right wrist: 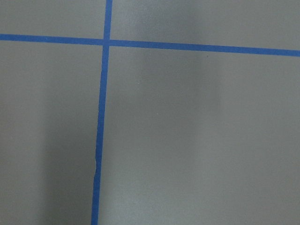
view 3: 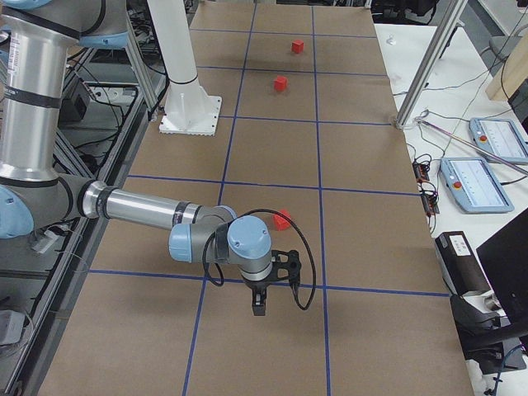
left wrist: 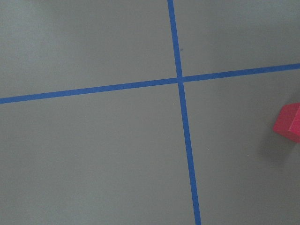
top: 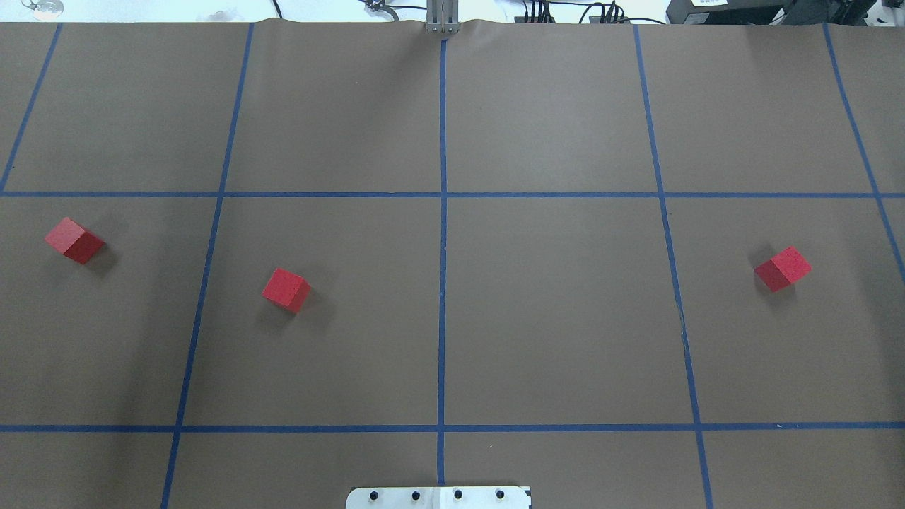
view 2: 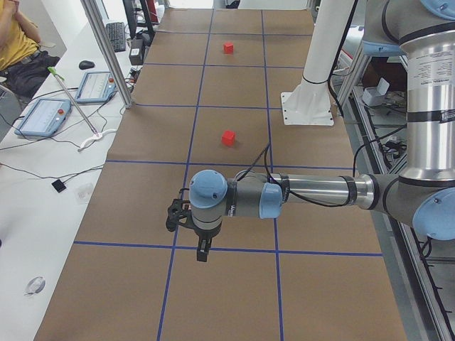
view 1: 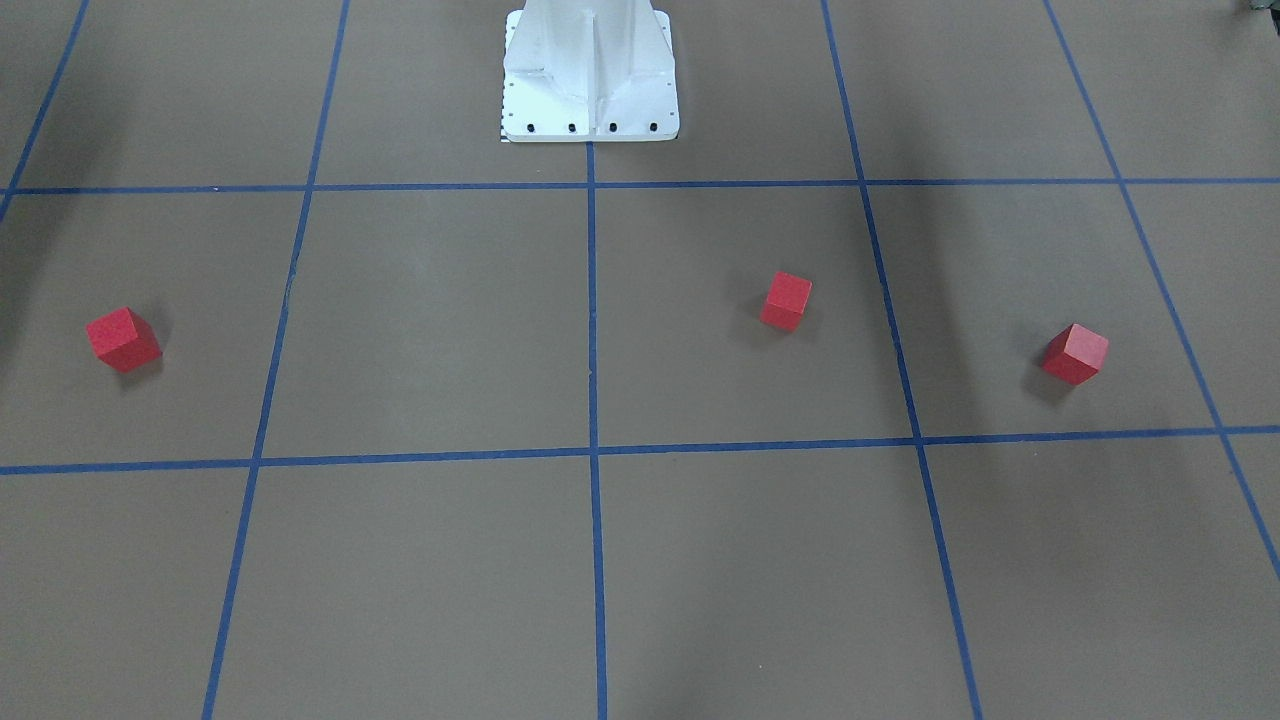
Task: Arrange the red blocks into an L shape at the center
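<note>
Three red blocks lie apart on the brown floor. In the overhead view one is at the far left (top: 74,240), one left of the middle (top: 285,290), one at the far right (top: 782,268). The center (top: 442,311), around the middle blue tape line, holds no block. My left gripper (view 2: 202,252) shows only in the exterior left view, hanging above the floor; I cannot tell if it is open. My right gripper (view 3: 258,305) shows only in the exterior right view, near a block (view 3: 283,219); I cannot tell if it is open. The left wrist view catches a block (left wrist: 288,123) at its right edge.
The white robot base plate (top: 438,497) sits at the near edge on the middle line. Blue tape lines (top: 443,194) divide the floor into large squares. Operator desks with tablets (view 2: 44,117) and cables run along the table's far side.
</note>
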